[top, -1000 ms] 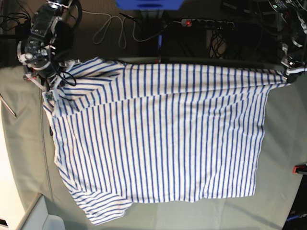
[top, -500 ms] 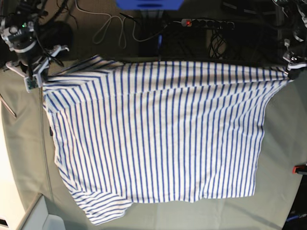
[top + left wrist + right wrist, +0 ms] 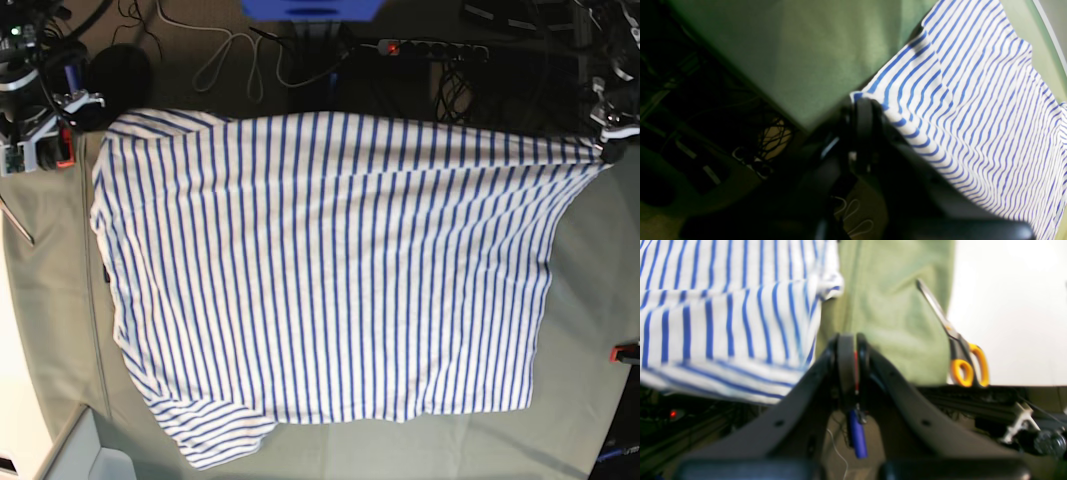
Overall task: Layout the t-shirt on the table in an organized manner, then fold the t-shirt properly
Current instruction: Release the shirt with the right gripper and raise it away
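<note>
The striped t-shirt [image 3: 330, 270] lies spread wide over the table [image 3: 590, 280], with one sleeve bunched at the near left. At the far right, my left gripper [image 3: 605, 150] is shut on the shirt's far right corner. The left wrist view shows that corner [image 3: 870, 93] pinched at the fingertips of the left gripper [image 3: 863, 106], and the rest of the t-shirt [image 3: 973, 100] running away over the table [image 3: 790, 50]. My right gripper [image 3: 40, 145] hangs just left of the shirt's far left corner. In the right wrist view the right gripper [image 3: 850, 350] is shut with nothing in it, and the t-shirt [image 3: 740, 313] lies to its left, apart from it.
Orange-handled scissors [image 3: 960, 353] lie at the table's left edge, close to my right gripper. A red clamp [image 3: 625, 352] sits on the right edge. Cables and a power strip [image 3: 430, 47] lie on the floor behind the table.
My right gripper has moved left and back, away from the shirt's far left corner. The fold there has opened and that corner now lies flat. The left gripper has stayed put.
</note>
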`<state>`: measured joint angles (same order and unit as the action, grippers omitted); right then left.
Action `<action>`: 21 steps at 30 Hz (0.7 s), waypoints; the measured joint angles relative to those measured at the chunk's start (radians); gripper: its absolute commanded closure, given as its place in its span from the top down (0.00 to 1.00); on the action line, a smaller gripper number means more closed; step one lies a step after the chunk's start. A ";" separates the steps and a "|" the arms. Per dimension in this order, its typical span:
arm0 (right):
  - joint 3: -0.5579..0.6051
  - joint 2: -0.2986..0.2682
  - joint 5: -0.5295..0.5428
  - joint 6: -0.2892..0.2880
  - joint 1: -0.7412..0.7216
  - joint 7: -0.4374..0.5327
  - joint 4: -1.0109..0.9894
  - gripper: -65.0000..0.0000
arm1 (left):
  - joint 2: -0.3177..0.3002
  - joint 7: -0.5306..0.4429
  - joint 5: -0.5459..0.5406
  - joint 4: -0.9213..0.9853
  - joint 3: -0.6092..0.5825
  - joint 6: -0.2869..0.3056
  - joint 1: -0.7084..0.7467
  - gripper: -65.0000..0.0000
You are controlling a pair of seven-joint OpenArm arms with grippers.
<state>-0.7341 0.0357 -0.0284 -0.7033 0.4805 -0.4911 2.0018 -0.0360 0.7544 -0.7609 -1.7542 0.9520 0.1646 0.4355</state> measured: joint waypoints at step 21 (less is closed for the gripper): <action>0.104 -0.002 0.006 0.000 0.024 0.005 -0.273 0.54 | 0.000 0.000 0.003 0.007 -0.004 0.000 -0.003 0.00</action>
<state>-0.6300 0.0334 -0.0219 -0.7029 0.5041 -0.4858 1.7287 -0.0357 0.7540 -0.7582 -1.7473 0.9478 0.1646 0.4320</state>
